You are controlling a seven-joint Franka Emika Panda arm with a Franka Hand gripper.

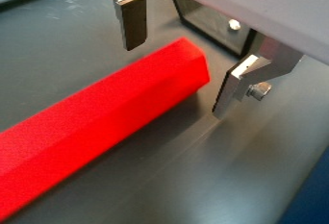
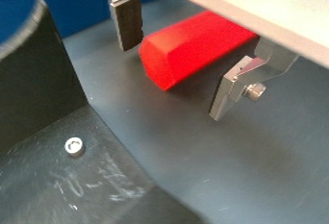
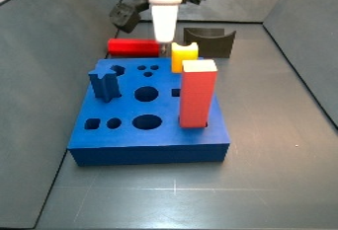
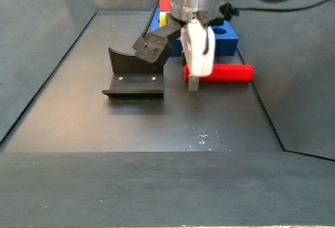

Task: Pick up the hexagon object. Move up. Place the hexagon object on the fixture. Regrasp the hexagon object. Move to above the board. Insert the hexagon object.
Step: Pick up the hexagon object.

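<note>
Gripper (image 1: 176,66) low over one end of the hexagon object (image 1: 100,118)
The fingers are apart, one on each side of the red bar's end, not squeezing it. The bar lies flat on the floor, with the board (image 3: 148,120) beside it and the fixture (image 4: 133,72) nearby

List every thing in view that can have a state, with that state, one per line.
gripper: open, fingers astride the bar's end, not gripping.
hexagon object: lying flat on the floor, not lifted.
fixture: on the floor, nothing on it.
board: red cream-topped block and yellow piece standing upright on it.
</note>
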